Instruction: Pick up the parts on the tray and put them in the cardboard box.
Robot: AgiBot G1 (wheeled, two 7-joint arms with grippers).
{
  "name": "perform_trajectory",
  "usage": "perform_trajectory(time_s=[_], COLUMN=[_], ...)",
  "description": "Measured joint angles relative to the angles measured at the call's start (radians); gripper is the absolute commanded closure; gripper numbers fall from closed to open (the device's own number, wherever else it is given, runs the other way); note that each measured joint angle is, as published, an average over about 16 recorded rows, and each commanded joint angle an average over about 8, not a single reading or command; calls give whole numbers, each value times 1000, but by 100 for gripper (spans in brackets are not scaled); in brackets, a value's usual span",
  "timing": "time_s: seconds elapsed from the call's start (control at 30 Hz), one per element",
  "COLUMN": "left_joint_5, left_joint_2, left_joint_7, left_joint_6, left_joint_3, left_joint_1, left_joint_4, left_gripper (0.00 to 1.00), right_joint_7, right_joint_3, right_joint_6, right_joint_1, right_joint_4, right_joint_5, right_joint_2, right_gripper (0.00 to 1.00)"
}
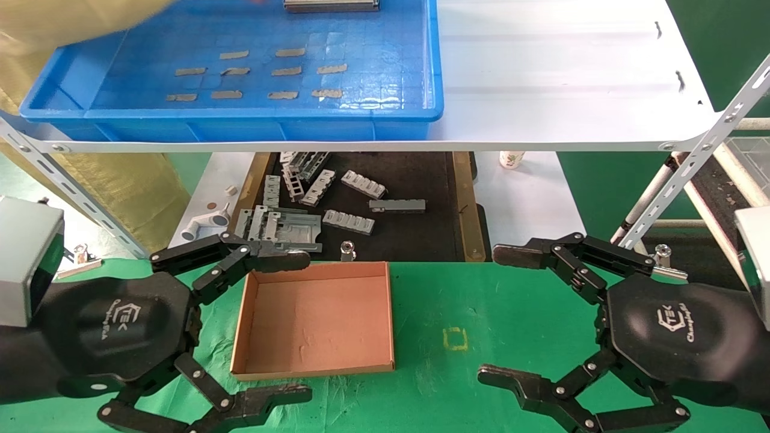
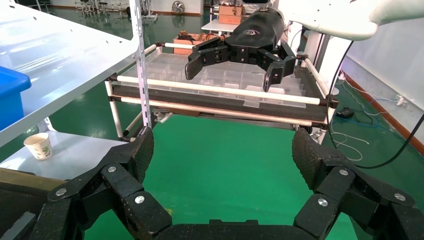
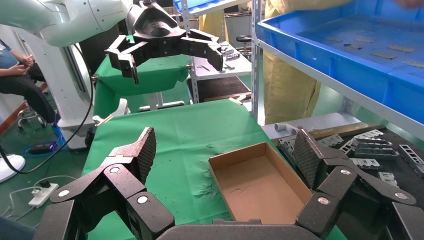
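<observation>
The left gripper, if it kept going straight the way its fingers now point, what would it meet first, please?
Probably the right gripper, which faces the left gripper, both open, across the green cloth. Nothing stands between them in the left wrist view; the cardboard box lies lower, though depth is uncertain.

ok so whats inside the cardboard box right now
Nothing: the cardboard box shows only its bare brown floor in the head view, and the right wrist view agrees. The strip of floor tight against its near wall is hidden from the head camera.
</observation>
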Motion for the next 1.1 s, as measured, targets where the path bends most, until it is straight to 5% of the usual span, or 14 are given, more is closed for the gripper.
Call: perform_trajectory(time_s=[1.1], left_joint_5=[0], left_joint_2=[0], left_joint_7=[0], left_joint_6=[0], left_joint_3=[0], left_joint_1=[0], left_joint_4=[0], left_gripper=[0], right_joint_7=[0], right_joint_3=[0], right_joint_6=[0], right_joint_1=[0], right_joint_4=[0], right_joint_5=[0], right_joint_2=[0], right_gripper=[0])
